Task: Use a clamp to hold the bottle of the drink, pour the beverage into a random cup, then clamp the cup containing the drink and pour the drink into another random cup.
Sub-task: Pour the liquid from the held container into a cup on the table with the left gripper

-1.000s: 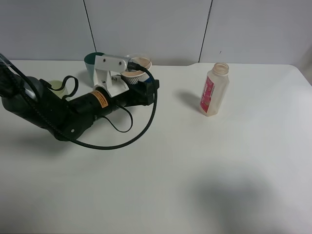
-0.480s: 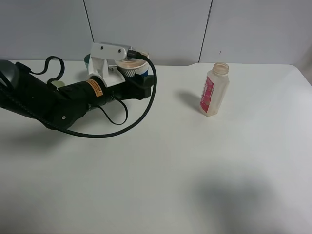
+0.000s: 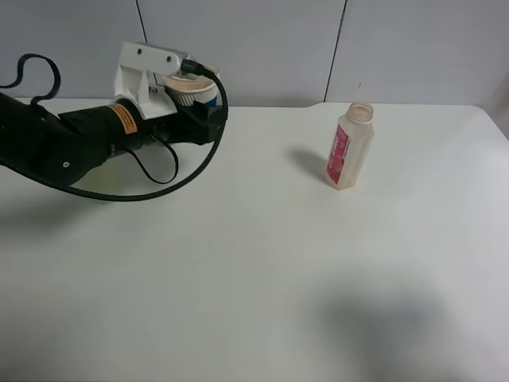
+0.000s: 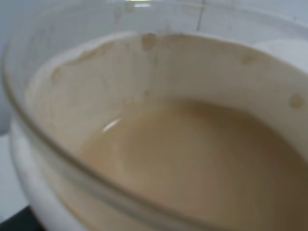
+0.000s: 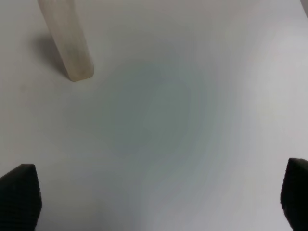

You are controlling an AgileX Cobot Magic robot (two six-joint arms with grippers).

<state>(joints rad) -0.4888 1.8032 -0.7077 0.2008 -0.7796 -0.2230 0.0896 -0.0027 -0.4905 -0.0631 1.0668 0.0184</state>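
Gripping the cup (image 3: 191, 83) in my left pincer (image 3: 196, 92), I have the jaws clenched on it at the far left of the table (image 3: 262, 263). From the high camera it shows against the wall (image 3: 238, 48). The cup is short and clear, with a white ribbed sleeve (image 3: 211, 97) and a patch of blue low on its side. My left wrist camera looks straight into the cup (image 4: 33, 159). The beverage (image 4: 192, 163) in it is a pale peach-tan, milky and opaque, and it fills only the lower part. Tan streaks and spots cling to the inner wall above the liquid.

My right pincer (image 5: 158, 195) is released, its two dark fingertips (image 5: 19, 195) standing wide apart over bare table with nothing between them. The bottle (image 3: 348, 147) stands upright on the right half of the table, well apart from the cup and from both pincers. It is translucent and squarish with a wide round neck, and I cannot tell how much drink is in it. My right wrist camera catches only its lower part (image 5: 67, 43).

The table is plain white and matte. Behind it the wall is made of grey panels with dark seams.

A pink-red label (image 3: 337, 155) runs down one face of the bottle, its print too small to read. An orange sticker (image 3: 121, 119) wraps my left arm, and its lettering is also illegible.
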